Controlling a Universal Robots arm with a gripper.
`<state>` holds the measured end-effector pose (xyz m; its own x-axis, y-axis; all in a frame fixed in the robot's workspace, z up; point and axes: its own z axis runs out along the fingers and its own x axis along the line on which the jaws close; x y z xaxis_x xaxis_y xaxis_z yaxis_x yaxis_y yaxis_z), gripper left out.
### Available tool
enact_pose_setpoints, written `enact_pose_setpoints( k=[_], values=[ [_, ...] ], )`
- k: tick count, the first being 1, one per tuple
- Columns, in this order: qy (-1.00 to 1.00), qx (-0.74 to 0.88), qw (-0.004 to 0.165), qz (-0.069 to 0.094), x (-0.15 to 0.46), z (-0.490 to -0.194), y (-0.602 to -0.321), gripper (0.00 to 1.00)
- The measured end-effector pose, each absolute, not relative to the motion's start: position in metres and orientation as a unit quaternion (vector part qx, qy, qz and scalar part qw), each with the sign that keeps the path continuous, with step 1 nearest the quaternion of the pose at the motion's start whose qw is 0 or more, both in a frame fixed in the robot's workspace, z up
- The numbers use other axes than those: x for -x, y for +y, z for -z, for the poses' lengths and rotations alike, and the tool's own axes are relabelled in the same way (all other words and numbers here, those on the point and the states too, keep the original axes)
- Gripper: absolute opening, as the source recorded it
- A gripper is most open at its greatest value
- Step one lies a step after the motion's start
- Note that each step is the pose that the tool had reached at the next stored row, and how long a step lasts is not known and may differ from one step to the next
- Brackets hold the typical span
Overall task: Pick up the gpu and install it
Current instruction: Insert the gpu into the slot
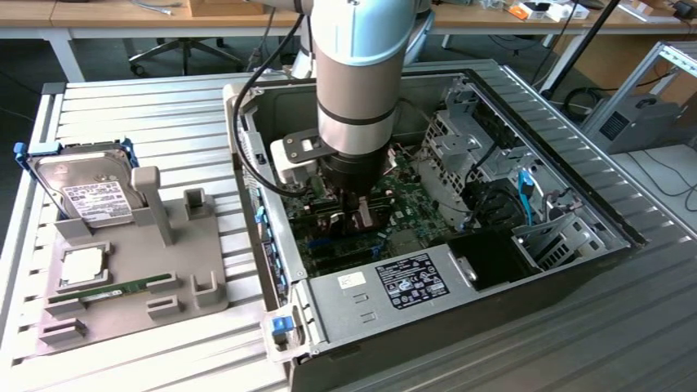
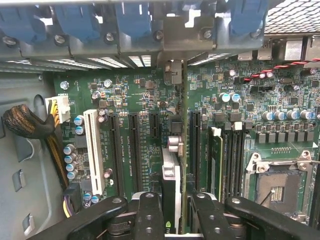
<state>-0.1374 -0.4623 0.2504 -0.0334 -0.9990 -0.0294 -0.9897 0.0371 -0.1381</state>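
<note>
The gpu (image 2: 176, 165) stands on its thin edge between the two black fingers (image 2: 150, 220) of the gripper (image 2: 176, 220), and they are clamped on its two flat faces. In the wrist view the card shows edge-on, as a narrow strip. Its long axis runs from the fingers toward the row of blue clips (image 2: 80, 22) at the rear wall of the case, and its metal bracket end (image 2: 172, 70) points to that wall. The card is over the green motherboard (image 2: 145, 100), in line with the black expansion slots (image 2: 134, 150), which run the same way. I cannot tell if its lower edge is already inside a slot or only just above it.

The wrist view also shows a white slot (image 2: 92, 150), an empty processor socket (image 2: 277, 187) and a bundle of cables (image 2: 27, 125) at one side.

In the exterior view the arm (image 1: 360, 73) goes straight down into the open computer case (image 1: 566, 163) and hides the card. On the exterior view's left, well apart from the case, a grey holder (image 1: 163, 269) carries a hard drive (image 1: 93, 192), a processor chip (image 1: 85, 265) and a green memory stick (image 1: 109, 290).
</note>
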Motion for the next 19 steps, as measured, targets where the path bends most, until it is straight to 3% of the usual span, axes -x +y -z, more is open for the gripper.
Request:
enact_pose_setpoints(
  k=[13, 19],
  values=[
    [0.718, 0.692, 0.070, 0.028, 0.1374, -0.2516, -0.4623, 0.27],
    [0.718, 0.692, 0.069, 0.029, 0.1373, -0.2514, -0.4623, 0.27]
  ],
)
